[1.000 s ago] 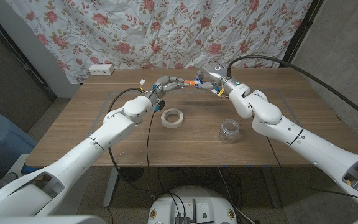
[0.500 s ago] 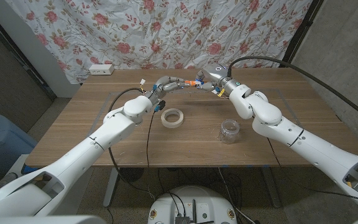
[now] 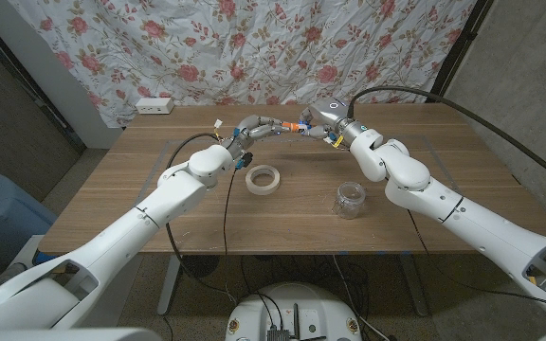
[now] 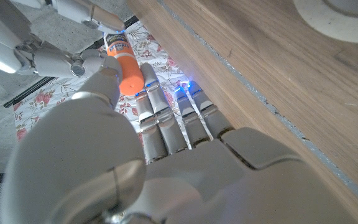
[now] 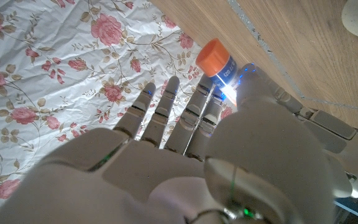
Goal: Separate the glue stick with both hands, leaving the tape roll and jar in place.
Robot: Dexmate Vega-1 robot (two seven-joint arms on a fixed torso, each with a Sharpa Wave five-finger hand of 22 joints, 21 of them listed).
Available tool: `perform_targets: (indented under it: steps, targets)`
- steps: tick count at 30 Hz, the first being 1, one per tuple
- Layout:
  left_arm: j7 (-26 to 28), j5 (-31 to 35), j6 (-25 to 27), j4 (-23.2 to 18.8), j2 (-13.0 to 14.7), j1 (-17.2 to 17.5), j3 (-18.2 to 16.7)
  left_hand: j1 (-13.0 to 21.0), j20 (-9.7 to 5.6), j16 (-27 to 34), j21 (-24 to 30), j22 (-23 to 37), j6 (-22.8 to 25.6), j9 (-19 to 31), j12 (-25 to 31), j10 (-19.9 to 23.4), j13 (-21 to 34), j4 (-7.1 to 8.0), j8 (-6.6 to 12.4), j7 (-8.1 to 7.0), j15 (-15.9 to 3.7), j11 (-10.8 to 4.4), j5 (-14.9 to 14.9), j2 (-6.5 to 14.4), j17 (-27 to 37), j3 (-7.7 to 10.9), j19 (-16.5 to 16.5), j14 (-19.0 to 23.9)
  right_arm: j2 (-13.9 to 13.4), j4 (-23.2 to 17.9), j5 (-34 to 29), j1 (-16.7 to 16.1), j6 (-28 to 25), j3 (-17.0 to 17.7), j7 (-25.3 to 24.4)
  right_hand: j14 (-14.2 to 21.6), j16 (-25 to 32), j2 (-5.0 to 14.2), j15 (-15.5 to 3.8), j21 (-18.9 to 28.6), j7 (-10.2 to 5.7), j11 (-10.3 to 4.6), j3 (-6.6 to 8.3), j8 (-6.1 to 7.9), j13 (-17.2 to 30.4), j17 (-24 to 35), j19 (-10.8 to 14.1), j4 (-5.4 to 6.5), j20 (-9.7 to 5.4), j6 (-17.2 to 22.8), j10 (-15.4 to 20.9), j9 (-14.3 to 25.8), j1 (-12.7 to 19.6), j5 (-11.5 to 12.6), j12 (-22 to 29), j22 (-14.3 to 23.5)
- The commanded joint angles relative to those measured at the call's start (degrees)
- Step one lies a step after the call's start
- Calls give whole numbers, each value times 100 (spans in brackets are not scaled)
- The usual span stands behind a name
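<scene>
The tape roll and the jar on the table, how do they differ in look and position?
The tape roll is a low, opaque, cream-white ring, while the jar is see-through and stands taller. The tape roll lies toward the robot's left arm, the jar toward its right and nearer the table's front edge. Both sit untouched on the wooden table, apart from each other and from the hands.

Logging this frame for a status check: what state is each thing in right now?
glue stick: held above the table between both hands, cap on
left hand: grips the glue stick
right hand: grips the glue stick
tape roll: flat on the table
jar: upright
</scene>
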Motion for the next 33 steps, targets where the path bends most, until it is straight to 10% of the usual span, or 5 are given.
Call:
perform_targets:
  steps: [1, 33]
  targets:
    - [-14, -16, 36, 10, 4, -31, 2, 11, -12, -7, -15, 14, 369, 47, -11, 233, 12, 10, 27, 135, -209, -158, 36, 59, 20, -18, -14, 58, 14, 116, 45, 62, 23, -32, -33, 34, 33, 87, -715, -11, -167, -17, -12, 21, 21, 16, 4, -2, -22, 244, 59, 39, 99, 31, 18, 16]
    - [165, -23, 282, -191, 72, 24, -49, -16, -34, -16, -12, 13, 377, 54, -50, 252, 15, 5, -13, 145, -203, -157, 28, 68, 19, -79, -13, 47, -40, 200, 5, 64, 97, -66, -265, 72, 38, 86, -710, -7, -168, -17, -10, 10, 22, 33, 26, 1, -44, 285, 63, 42, 105, 28, 14, 16]
